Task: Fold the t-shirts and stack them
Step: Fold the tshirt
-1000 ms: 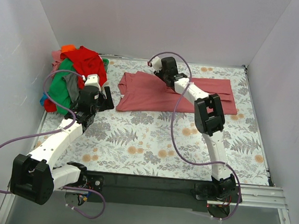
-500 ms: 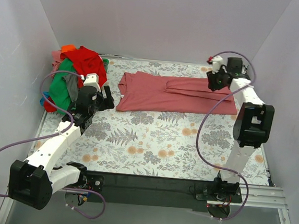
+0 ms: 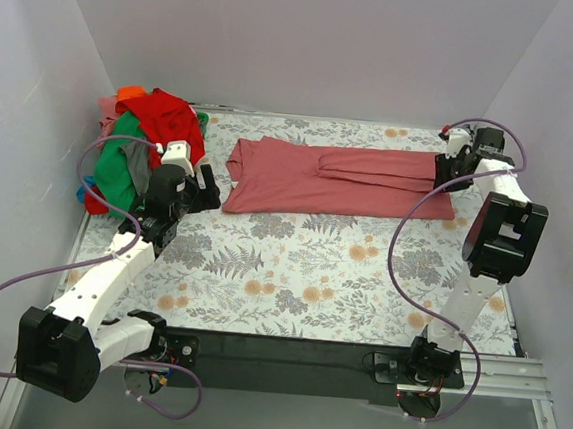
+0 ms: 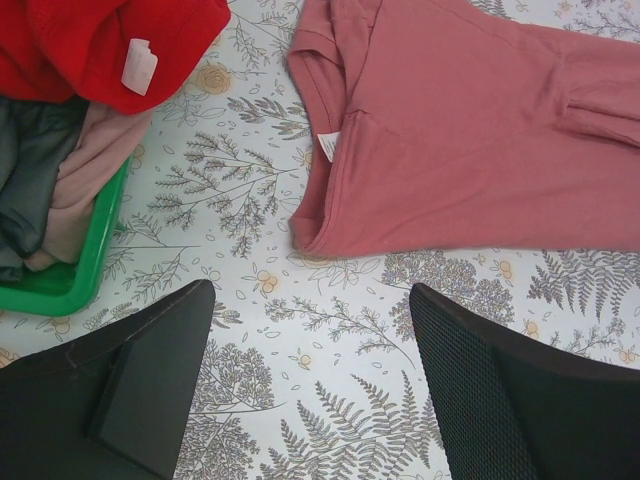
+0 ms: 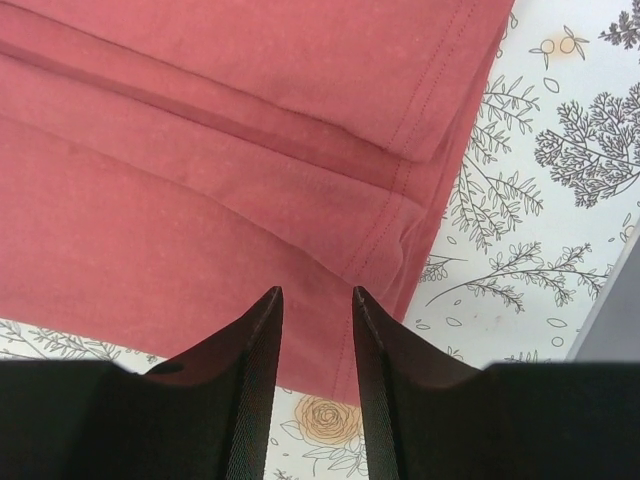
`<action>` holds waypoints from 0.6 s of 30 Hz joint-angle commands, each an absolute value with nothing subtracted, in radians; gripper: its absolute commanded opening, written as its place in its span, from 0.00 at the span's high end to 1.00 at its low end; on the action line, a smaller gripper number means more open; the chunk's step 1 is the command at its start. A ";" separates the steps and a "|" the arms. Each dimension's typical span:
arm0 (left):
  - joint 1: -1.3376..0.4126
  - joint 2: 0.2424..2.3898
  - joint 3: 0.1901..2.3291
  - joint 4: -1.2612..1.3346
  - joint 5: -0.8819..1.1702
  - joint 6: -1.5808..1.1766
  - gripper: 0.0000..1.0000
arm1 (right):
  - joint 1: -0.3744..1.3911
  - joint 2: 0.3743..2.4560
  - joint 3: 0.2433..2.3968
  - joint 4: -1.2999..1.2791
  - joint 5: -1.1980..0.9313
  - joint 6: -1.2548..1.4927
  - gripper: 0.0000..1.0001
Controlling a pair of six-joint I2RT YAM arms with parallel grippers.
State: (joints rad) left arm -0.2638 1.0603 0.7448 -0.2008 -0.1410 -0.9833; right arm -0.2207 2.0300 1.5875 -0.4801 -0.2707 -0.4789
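Floral cover (image 3: pixel 291 275), salmon-pink t-shirt (image 3: pixel 319 182) laid out, t-shirt heap (image 3: pixel 159 123), left hand (image 4: pixel 310 290) wide, empty, right hand (image 5: pixel 316 292) narrowly parted.

Both arms reached toward the far side, jaws parted on each.
The left arm (image 3: pixel 111 269) is stretched low and diagonally from its near-left base. The left gripper (image 3: pixel 201 185) is held with its jaws set wide apart, and nothing is seen between them. The right arm (image 3: pixel 503 233) is raised steeply along the right side, with its elbow bent high. The right gripper (image 3: pixel 449 170) is pointed down at the far right, its jaws set at a narrow gap with nothing clamped.
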 commanded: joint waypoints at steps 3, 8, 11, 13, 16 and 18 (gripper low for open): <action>-0.259 1.035 0.741 -0.184 -0.130 -0.973 0.22 | -0.222 2.054 1.640 -0.492 -0.195 -0.465 0.58; -0.261 1.034 0.741 -0.186 -0.132 -0.974 0.22 | -0.233 2.072 1.641 -0.492 -0.179 -0.465 0.55; -0.261 1.037 0.739 -0.186 -0.132 -0.974 0.22 | -0.232 2.071 1.640 -0.492 -0.176 -0.495 0.54; -0.261 1.037 0.738 -0.186 -0.132 -0.974 0.22 | -0.233 2.074 1.644 -0.494 -0.166 -0.529 0.53; -0.261 1.040 0.739 -0.186 -0.130 -0.973 0.22 | -0.233 2.097 1.666 -0.497 -0.138 -0.540 0.53; -0.261 1.043 0.741 -0.184 -0.132 -0.973 0.22 | -0.230 2.112 1.683 -0.502 -0.132 -0.541 0.53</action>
